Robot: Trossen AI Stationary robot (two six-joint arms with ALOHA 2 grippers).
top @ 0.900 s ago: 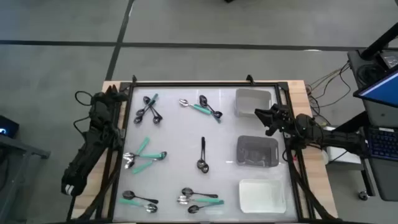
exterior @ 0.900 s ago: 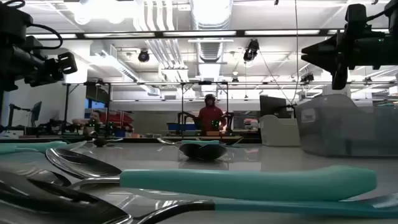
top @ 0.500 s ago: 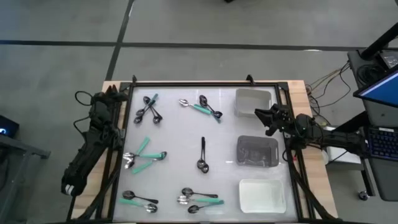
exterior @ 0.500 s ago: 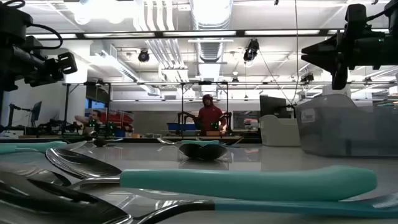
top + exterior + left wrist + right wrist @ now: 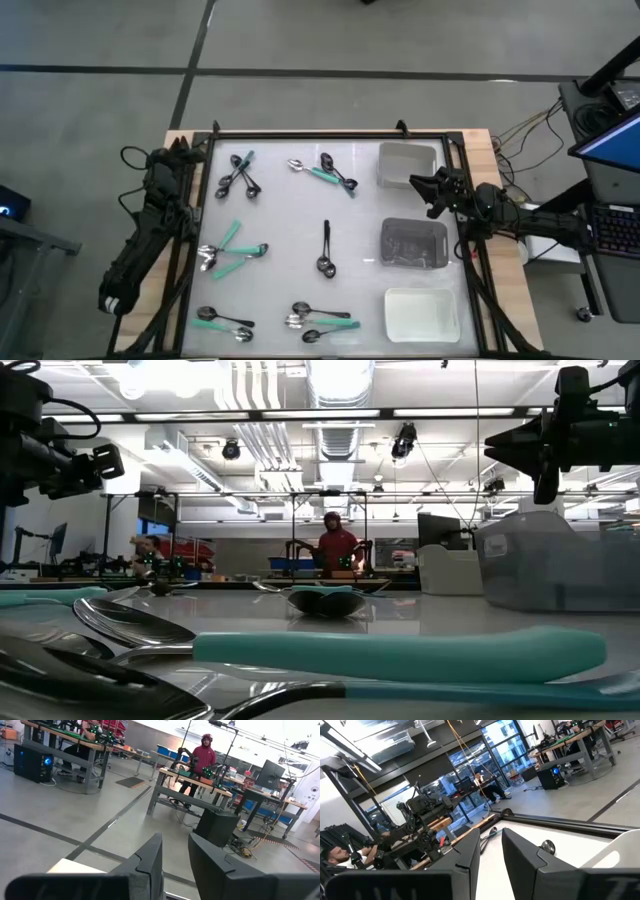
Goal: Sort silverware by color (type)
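The silverware lies flat on the white tabletop in loose groups: far left (image 5: 240,175), far middle (image 5: 325,172), left (image 5: 228,252), near left (image 5: 222,321) and near middle (image 5: 322,320). Two black spoons lie together at the centre. A teal-handled spoon (image 5: 400,655) fills the low view's foreground. My left gripper (image 5: 190,147) hangs over the table's far left corner, its fingers (image 5: 175,842) a narrow gap apart with nothing between them. My right gripper (image 5: 415,183) hovers by the trays at the right, pointing toward the table's left. Its fingers (image 5: 491,837) are also slightly apart and hold nothing.
Three trays stand in a row along the right side: a clear one (image 5: 408,163) farthest, a grey one (image 5: 413,243) in the middle, a white one (image 5: 421,312) nearest. A black frame (image 5: 330,133) rims the table. A person (image 5: 337,548) stands in the room behind.
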